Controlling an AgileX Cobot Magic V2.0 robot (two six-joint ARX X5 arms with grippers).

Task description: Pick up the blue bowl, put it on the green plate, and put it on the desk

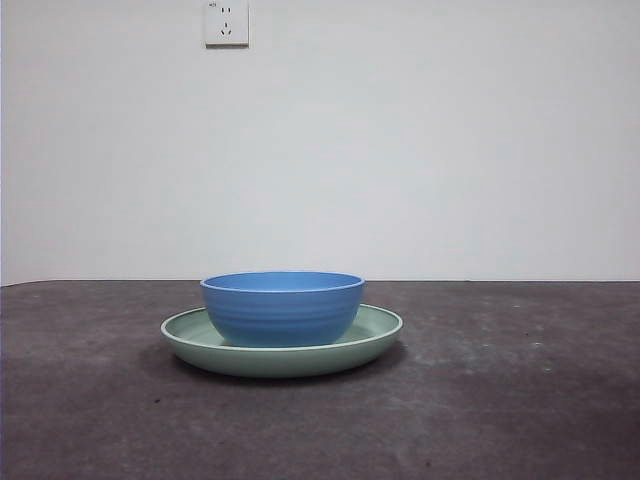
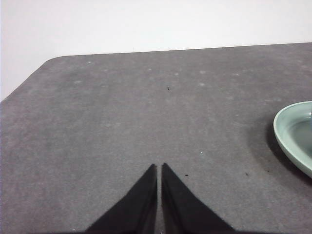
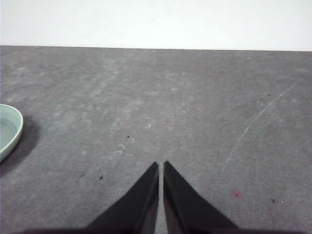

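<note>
One blue bowl (image 1: 282,307) is sitting upright in the middle of one green plate (image 1: 378,335), its base resting in the plate's shallow well and its rim standing clear above the plate's edge. The plate is lying flat on the desk (image 1: 520,400), with bare surface showing all around it. Judging by this arrangement, the bowl-on-plate step is looking complete, and no further step is seen to remain. Two grippers are waiting, neither touching the plate. The left gripper (image 2: 159,166) is hanging over the desk near the plate's rim, jaws pressed together on nothing. The right gripper (image 3: 161,165) is hanging over the desk on the plate's other side, further off, jaws likewise closed and empty. One wall socket (image 1: 226,22) is showing on the wall high behind the plate.
</note>
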